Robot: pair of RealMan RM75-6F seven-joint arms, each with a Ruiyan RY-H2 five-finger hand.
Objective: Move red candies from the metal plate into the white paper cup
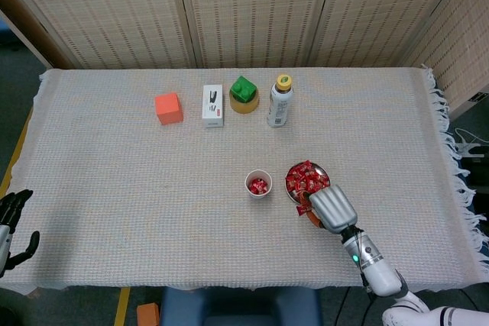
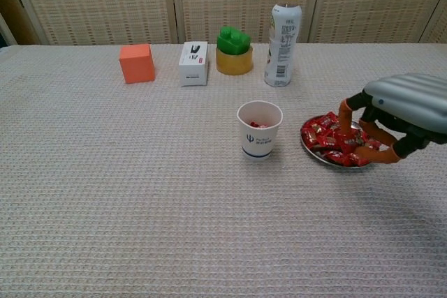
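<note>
The metal plate [image 1: 289,187] [image 2: 306,146], heaped with red candies [image 1: 308,179] [image 2: 334,137], sits right of the white paper cup [image 1: 258,184] [image 2: 259,129]. The cup holds a few red candies. My right hand [image 1: 331,208] [image 2: 401,106] hovers over the plate's near right edge. Its orange fingertips [image 2: 346,112] curl downward and pinch a red candy [image 1: 303,208]. In the chest view that candy blends into the pile. My left hand [image 1: 11,219] hangs off the table's near left corner, fingers apart and holding nothing.
Along the back stand an orange cube [image 1: 168,108] [image 2: 136,63], a white box [image 1: 213,105] [image 2: 193,63], a green block on a yellow ring [image 1: 244,94] [image 2: 233,50] and a bottle [image 1: 280,101] [image 2: 282,36]. A fringed cloth edge [image 1: 451,150] runs down the right.
</note>
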